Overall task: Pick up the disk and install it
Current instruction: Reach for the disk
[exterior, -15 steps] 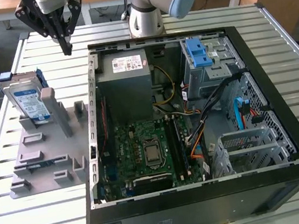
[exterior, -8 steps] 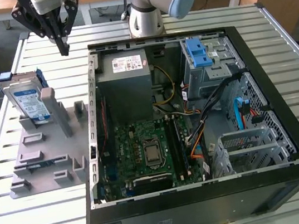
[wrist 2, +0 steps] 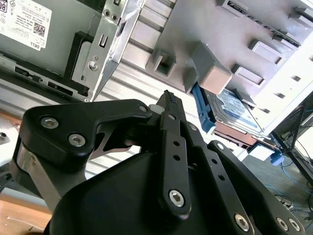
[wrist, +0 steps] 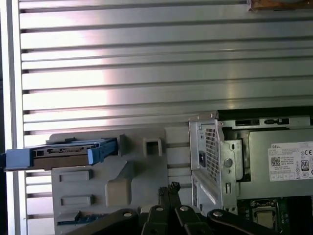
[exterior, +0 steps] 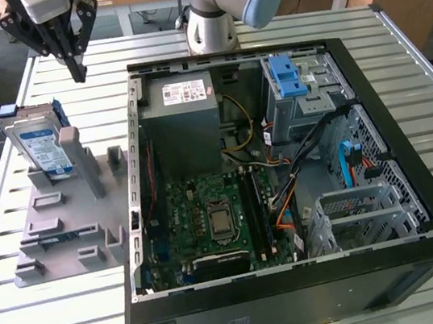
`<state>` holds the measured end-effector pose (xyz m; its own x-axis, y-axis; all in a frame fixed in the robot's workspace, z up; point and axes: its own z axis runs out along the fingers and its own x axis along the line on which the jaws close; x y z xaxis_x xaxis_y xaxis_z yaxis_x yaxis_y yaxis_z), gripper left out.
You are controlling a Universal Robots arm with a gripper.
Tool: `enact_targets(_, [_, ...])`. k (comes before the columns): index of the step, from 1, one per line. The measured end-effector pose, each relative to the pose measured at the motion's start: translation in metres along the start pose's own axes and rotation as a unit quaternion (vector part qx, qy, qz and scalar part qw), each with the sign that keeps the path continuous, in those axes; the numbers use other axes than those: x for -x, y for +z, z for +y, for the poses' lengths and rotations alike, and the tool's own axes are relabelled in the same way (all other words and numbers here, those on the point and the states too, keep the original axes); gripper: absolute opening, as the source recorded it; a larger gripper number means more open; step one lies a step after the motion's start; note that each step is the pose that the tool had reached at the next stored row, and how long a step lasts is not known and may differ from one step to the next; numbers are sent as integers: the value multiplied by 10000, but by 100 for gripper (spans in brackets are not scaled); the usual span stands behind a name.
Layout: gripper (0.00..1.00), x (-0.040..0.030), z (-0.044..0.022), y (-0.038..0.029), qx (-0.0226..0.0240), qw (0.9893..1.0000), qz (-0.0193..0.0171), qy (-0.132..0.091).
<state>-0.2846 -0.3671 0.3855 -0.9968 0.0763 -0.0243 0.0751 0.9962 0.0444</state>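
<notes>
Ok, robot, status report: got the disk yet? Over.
Pincer shut, empty, apart from disk. Disk sits in grey holder, untouched. Nothing between them.

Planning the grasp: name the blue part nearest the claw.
The silver metal hard drive with blue side rails, on the grey fixture outside the black case.

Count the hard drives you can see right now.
1. The disk stands propped in the grey holder, on the exterior view's left of the open computer case. More could be hidden inside the case.
</notes>
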Motion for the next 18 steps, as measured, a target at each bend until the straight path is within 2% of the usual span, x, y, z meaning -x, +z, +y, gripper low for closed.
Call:
enact_targets(1, [11, -16, 0, 1, 0, 10000, 7, 0])
enact_targets(5, [11, -71, 1, 9, -8, 9999, 100, 6])
enact_targets(7, [11, -114, -1, 21, -10, 9999, 131, 7])
enact_targets(12, [11, -255, 0, 34, -12, 9999, 159, 8])
enact_targets(18, [11, -466, 1, 42, -13, 9999, 169, 9])
